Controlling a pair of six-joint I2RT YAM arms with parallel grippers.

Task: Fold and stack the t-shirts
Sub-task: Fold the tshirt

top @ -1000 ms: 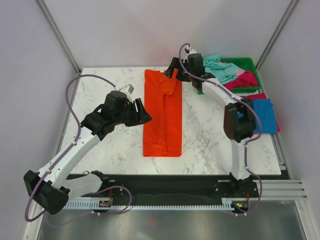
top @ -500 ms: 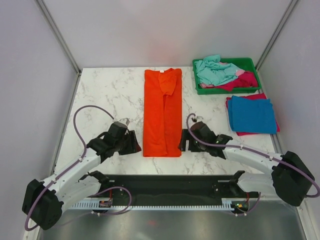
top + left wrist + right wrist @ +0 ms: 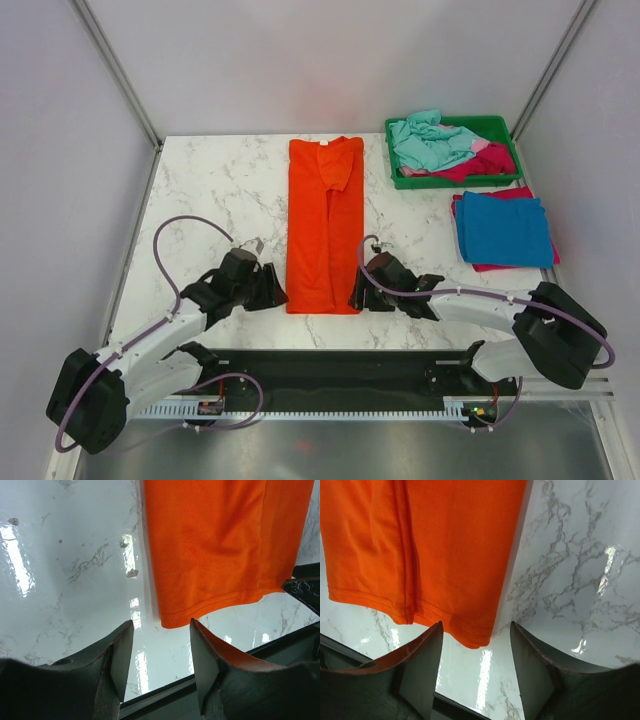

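The counter is glossy white marble with grey veins, and it throws back bright glare in both wrist views. Pale grey walls with slanted metal struts close it in, and a black rail runs along the near edge behind both hands.

The orange t-shirt lies flat on the counter, folded into a long narrow strip. Its collar is at the far end, one sleeve is turned in over the top, and its stitched hem is at the near end.

The left hand is low over the counter with its fingers parted and nothing between them. The near left corner of the hem lies just ahead of the gap. The right hand is also spread and empty, and the near right corner of the hem lies between its fingertips. I cannot tell whether either hand touches the fabric. The strip stretches away from both hands, between them.

Well beyond the right hand and off to its right, a green tray holds a crumpled teal t-shirt and a bunched magenta-pink t-shirt. Nearer that hand, still to its right, a folded blue t-shirt lies on a folded pink t-shirt whose edges show around it.
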